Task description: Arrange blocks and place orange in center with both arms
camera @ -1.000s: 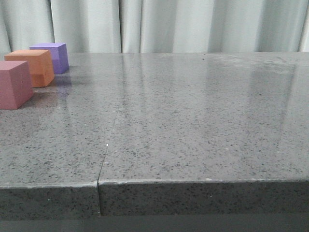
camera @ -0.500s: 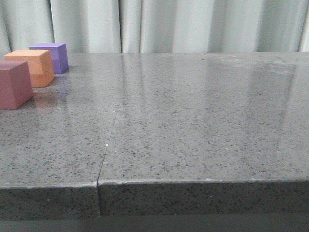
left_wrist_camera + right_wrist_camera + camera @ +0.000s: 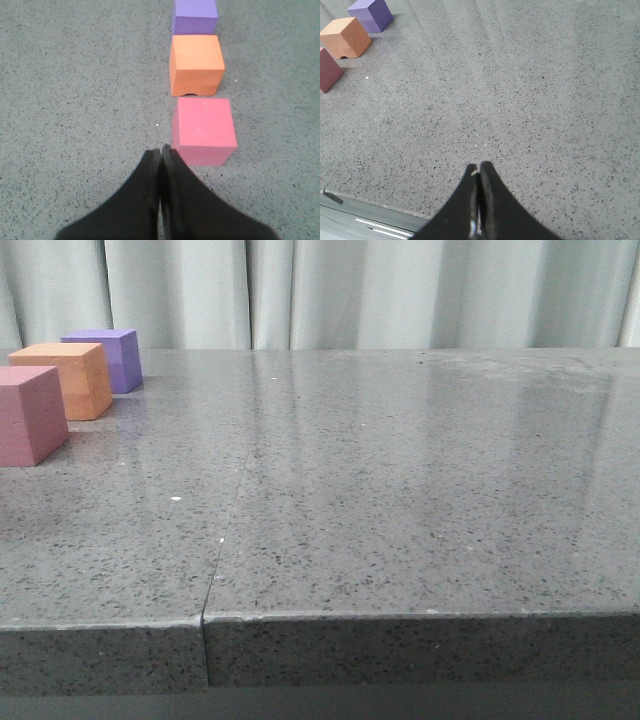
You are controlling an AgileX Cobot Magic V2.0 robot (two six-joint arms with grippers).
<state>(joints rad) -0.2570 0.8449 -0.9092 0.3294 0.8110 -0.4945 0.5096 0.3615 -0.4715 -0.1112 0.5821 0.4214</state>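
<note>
Orange block (image 3: pixel 196 64): matte, pitted, notched at bottom edge, set between purple (image 3: pixel 195 16) and pink (image 3: pixel 204 131).
Left gripper (image 3: pixel 160 150): fingers pressed together, nothing held.
Right gripper (image 3: pixel 479 167): likewise closed, empty.

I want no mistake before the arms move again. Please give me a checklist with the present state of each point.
1. Orange block sits between purple block and pink block: ok.
2. Three blocks form one straight row: ok, small gaps remain.
3. Left tool holds nothing: ok, fingers closed together, empty.
4. Left tool clear of pink block: cannot tell, its tip appears very close to that block's corner.
5. Right tool holds nothing and is far from the blocks: ok.
6. Table around the row is free of other objects: ok, only a small white speck.
</note>
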